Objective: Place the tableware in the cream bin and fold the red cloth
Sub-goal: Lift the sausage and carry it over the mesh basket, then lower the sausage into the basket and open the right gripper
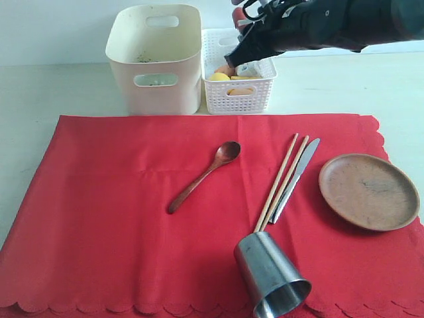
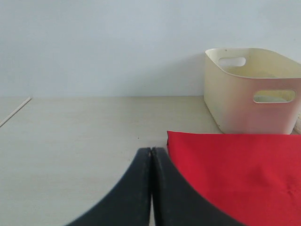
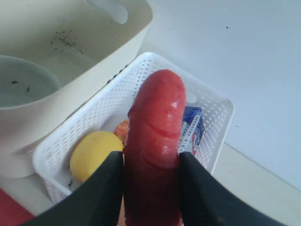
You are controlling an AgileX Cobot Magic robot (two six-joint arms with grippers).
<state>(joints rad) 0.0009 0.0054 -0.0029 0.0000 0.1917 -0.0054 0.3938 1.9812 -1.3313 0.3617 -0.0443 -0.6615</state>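
Observation:
My right gripper (image 3: 151, 160) is shut on a red sausage (image 3: 157, 136), held above the white basket (image 3: 221, 109). The cream bin (image 1: 154, 59) stands beside that basket, with a pale green bowl (image 3: 23, 87) inside it. On the red cloth (image 1: 112, 199) lie a wooden spoon (image 1: 205, 175), chopsticks (image 1: 281, 182), a metal knife (image 1: 296, 177), a round wooden plate (image 1: 368, 191) and a steel cup (image 1: 271, 275) on its side. My left gripper (image 2: 151, 150) is shut and empty, over the table near a corner of the red cloth (image 2: 235, 174). It is out of the exterior view.
The white basket (image 1: 238, 83) holds a lemon (image 3: 94, 153), a blue-white milk carton (image 3: 193, 123) and other food. My right arm (image 1: 318, 23) reaches in from the upper right above it. Pale tabletop (image 2: 84, 136) surrounds the cloth.

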